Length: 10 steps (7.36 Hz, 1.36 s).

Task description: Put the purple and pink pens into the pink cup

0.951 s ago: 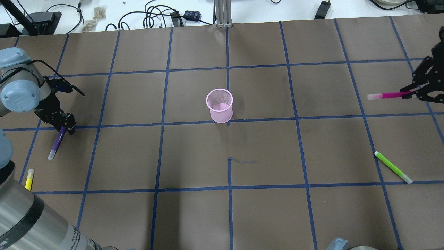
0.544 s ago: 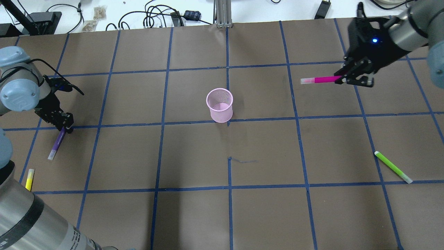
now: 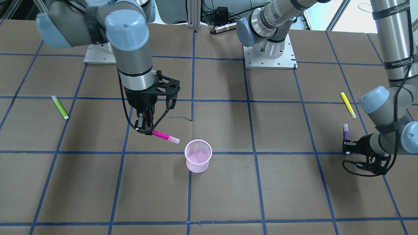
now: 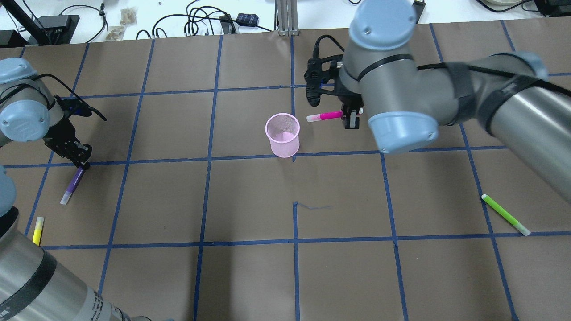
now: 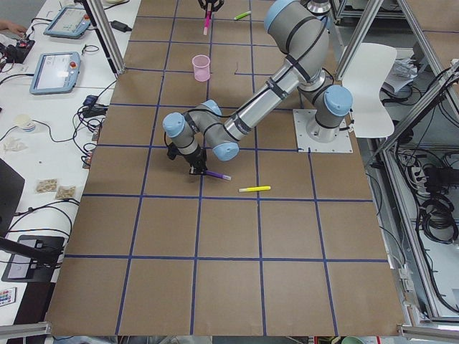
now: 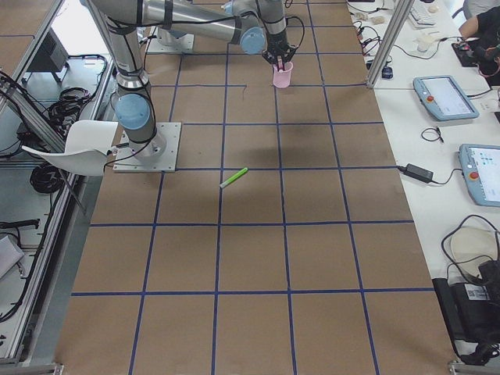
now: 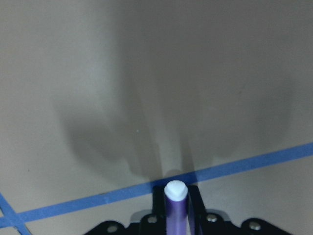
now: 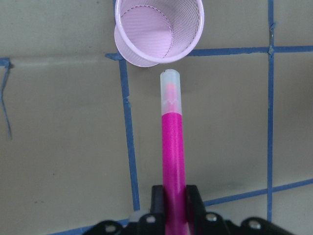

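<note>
Right gripper (image 4: pixel 345 117) clamps pink pen (image 4: pixel 324 116), level, clear cap toward pink cup (image 4: pixel 282 133) mid-table | left gripper (image 4: pixel 83 164) clamps purple pen (image 4: pixel 71 189) near left edge, pale tip toward robot-side edge | gripped ends hidden.

1. One pink wire-mesh cup (image 4: pixel 283 145) is standing near the centre of the overhead view.
2. Four pens are showing there: one pink plastic pen (image 4: pixel 325 116) just right of the cup, one purple plastic pen (image 4: pixel 72 186) at middle left, one yellow plastic pen (image 4: pixel 38 228) at lower left, and one green plastic pen (image 4: pixel 505 215) at lower right.
3. Two grey robot arms are reaching in: the left arm (image 4: pixel 22 120) from the left edge and the right arm (image 4: pixel 392 89) from the right edge.
</note>
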Available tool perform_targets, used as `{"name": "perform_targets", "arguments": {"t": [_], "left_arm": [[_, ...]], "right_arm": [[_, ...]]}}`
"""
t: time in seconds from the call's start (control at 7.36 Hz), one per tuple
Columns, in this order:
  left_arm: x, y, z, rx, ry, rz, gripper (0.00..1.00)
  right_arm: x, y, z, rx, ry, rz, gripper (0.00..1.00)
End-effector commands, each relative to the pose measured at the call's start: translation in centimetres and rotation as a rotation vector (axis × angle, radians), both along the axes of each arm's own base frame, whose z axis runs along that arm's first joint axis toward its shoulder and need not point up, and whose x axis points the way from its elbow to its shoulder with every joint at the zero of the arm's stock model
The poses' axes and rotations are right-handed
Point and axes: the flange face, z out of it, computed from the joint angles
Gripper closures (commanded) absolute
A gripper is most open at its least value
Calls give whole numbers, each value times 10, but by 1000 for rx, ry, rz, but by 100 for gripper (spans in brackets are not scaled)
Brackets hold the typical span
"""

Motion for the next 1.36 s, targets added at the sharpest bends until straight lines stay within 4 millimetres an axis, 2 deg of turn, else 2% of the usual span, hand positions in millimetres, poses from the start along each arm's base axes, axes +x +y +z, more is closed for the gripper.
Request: {"name": "perform_targets", "arguments": {"t": [0.0, 0.14, 0.27, 0.41, 0.54, 0.68, 0.82, 0.95, 1.09, 1.22], "left_arm": [[-5, 0, 23, -26, -12, 10, 100], [-16, -1, 44, -57, -17, -1, 100], [-23, 0, 66, -99, -4, 5, 100], [-32, 2, 86, -126, 29, 10, 100], [-45, 1, 102, -153, 17, 18, 100], [-72, -3, 122, -193, 19, 4, 100], [-91, -4, 136, -217, 17, -21, 100], [-116, -5, 151, -254, 45, -32, 100], [-143, -7, 157, -265, 48, -23, 100], [-164, -7, 166, -281, 51, -36, 100]], "right_arm": [[66, 3, -16, -79, 126, 3, 95], [81, 1, -25, -103, 172, -18, 94], [86, -5, -38, -100, 181, -17, 94], [88, -6, -40, -97, 182, -14, 93], [90, -6, -45, -88, 177, -7, 88], [94, -10, -53, -92, 174, -3, 88], [95, -12, -55, -90, 175, -1, 82], [96, -13, -58, -87, 178, 5, 48], [96, -14, -61, -83, 180, 4, 6], [96, -14, -58, -87, 178, 4, 0]]}}
